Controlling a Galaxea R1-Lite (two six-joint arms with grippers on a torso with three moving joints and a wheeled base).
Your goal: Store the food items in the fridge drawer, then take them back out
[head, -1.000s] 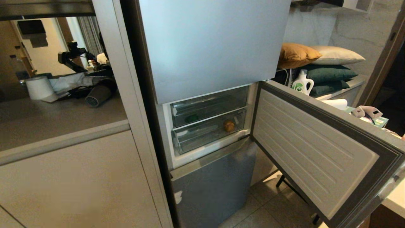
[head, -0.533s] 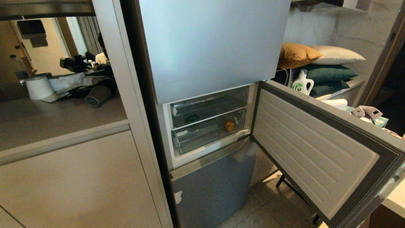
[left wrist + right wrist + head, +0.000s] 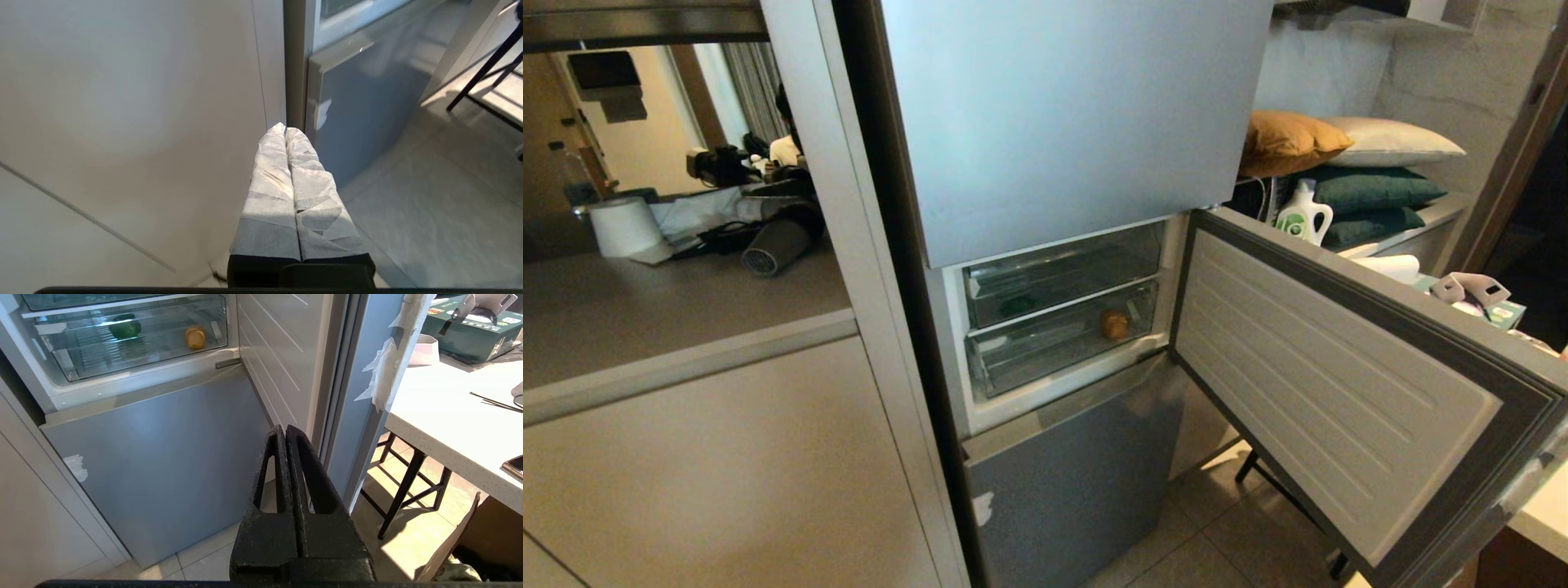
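1. Green bell pepper [image 3: 124,328] and tan potato-like lump [image 3: 195,337] are seen lying apart in the pushed-in fridge drawer [image 3: 65,365]; storage is judged done.
2. Left gripper [image 3: 285,131] and right gripper [image 3: 284,429] are held low, clenched and empty, clear of the open fridge door [image 3: 1331,384]; retrieval is judged pending.

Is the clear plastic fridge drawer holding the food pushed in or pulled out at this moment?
Pushed in. The clear plastic fridge drawer sits flush inside the compartment, with the tan-yellow potato-like lump and green bell pepper behind its front wall.

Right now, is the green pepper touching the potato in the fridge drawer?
Apart. The right wrist view shows the green pepper and the potato in the fridge drawer with bare ribbed floor between them.
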